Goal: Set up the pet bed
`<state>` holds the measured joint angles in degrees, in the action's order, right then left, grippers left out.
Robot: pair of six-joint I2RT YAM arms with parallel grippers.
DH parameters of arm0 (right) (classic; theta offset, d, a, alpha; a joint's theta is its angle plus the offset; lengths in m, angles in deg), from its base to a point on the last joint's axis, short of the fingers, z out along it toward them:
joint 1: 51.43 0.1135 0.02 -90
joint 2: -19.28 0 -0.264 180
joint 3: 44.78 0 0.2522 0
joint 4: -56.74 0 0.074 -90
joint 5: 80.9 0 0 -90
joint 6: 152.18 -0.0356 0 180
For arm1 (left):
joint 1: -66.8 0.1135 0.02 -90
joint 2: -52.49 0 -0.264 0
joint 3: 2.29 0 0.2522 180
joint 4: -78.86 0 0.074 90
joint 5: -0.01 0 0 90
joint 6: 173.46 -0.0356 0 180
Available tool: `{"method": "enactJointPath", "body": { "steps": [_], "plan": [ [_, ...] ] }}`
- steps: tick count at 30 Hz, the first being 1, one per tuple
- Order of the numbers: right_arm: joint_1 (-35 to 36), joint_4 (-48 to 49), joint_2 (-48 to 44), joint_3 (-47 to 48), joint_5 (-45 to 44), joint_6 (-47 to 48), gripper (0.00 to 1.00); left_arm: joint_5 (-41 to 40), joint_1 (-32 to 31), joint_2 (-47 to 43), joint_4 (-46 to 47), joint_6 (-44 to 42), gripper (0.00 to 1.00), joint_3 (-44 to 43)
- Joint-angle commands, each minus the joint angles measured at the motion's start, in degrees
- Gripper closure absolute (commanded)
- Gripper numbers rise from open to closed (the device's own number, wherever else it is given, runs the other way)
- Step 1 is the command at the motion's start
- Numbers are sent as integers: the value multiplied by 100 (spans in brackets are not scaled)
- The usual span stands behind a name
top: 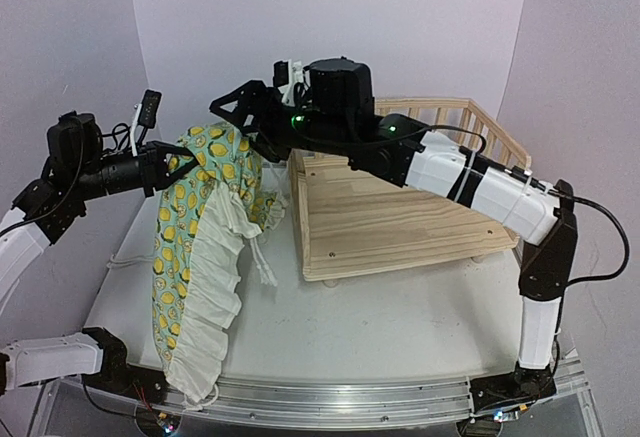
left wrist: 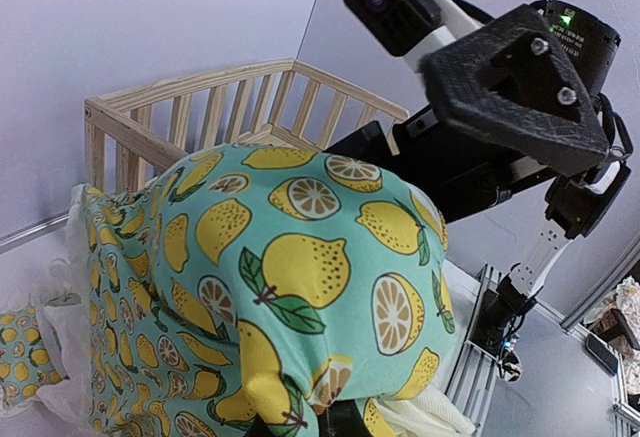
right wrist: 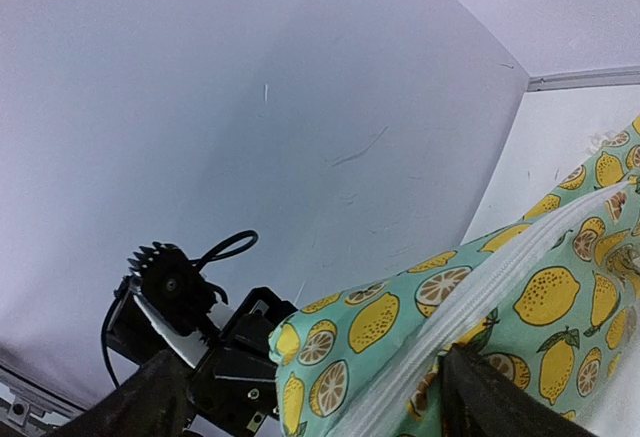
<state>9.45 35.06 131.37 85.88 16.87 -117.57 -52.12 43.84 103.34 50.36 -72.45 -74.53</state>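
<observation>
Cloth cover hanging above the left edge of the bench (top: 400, 327).
Left fingers (top: 180, 165) are clamped on its top; right fingers (right wrist: 480, 397) stand apart, straddling its zipper seam. Pine frame (top: 400, 219) sits toward the far right corner.

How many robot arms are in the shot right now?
2. The left arm comes in from the left, left gripper shut on the lemon cloth cover, holding it up. The right arm reaches across the wooden frame, right gripper open, straddling the cover's edge. None appear hidden.
</observation>
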Motion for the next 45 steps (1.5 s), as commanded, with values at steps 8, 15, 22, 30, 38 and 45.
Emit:
{"method": "enactJointPath", "body": {
  "steps": [8,15,22,30,38,45],
  "plan": [
    [257,256,165,497,-564,-117,52,224,-46,-359,595,133,100,-181],
    [337,583,402,1017,-838,332,100,223,-52,-410,622,186,100,-154],
    [95,623,18,1775,-722,3765,100,-150,-43,-715,622,176,31,-171],
    [-1974,-93,-2141,147,-1642,5254,100,-424,-43,-674,613,148,8,-220],
    [-4779,-316,-3477,-3114,-1462,5993,100,-455,-52,-201,622,227,8,-297],
    [-5236,427,-2905,-4401,-2162,5040,100,-520,-55,284,639,647,7,-330]
  ]
}}
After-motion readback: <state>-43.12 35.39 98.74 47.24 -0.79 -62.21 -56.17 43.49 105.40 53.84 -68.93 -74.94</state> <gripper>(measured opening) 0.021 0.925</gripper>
